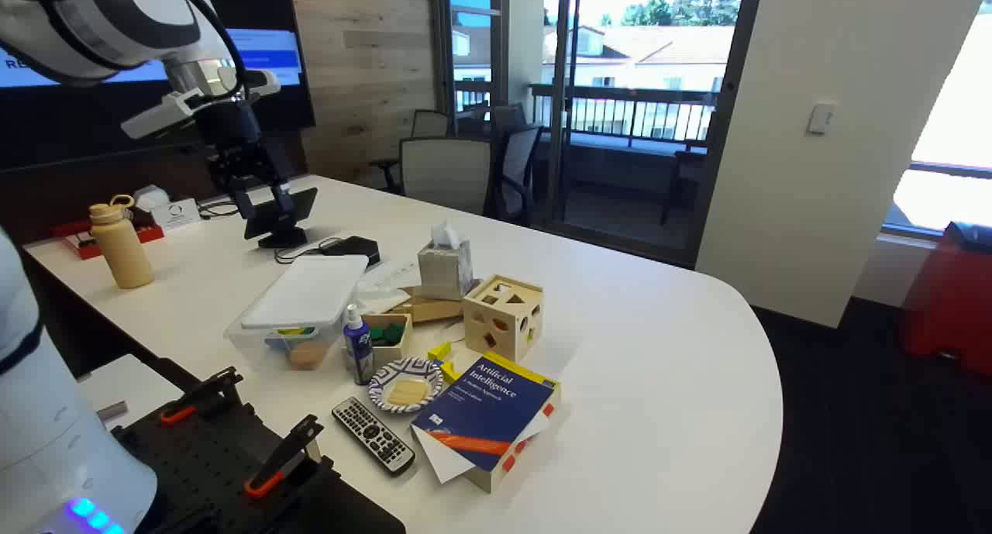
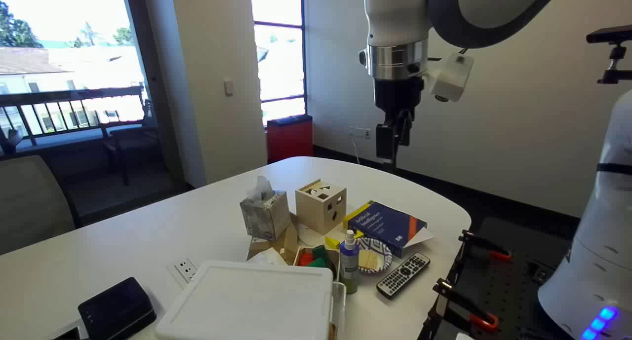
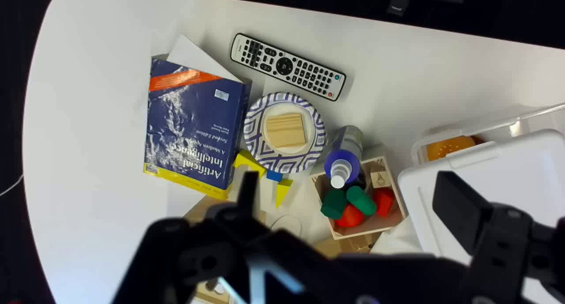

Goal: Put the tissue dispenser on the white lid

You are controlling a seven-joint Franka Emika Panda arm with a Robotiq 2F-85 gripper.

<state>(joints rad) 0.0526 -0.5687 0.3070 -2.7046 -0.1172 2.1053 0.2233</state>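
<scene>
The tissue dispenser (image 1: 444, 277) is a greyish box with a white tissue sticking up. It stands upright on cardboard beside the wooden cube, and also shows in an exterior view (image 2: 269, 219). It is out of view in the wrist view. The white lid (image 1: 310, 290) lies flat on a clear plastic bin; it also shows in an exterior view (image 2: 247, 300) and at the right of the wrist view (image 3: 512, 176). My gripper (image 1: 270, 208) is open and empty, high above the table. In the wrist view its fingers (image 3: 351, 191) are wide apart. It also shows in an exterior view (image 2: 395, 150).
The holed wooden cube (image 1: 504, 317) stands close beside the dispenser. A spray bottle (image 3: 346, 154), a wooden box of blocks (image 3: 362, 198), a patterned bowl (image 3: 284, 132), a remote (image 3: 288, 67) and a blue book (image 3: 190, 123) lie nearby. A tan bottle (image 1: 122, 247) stands farther off.
</scene>
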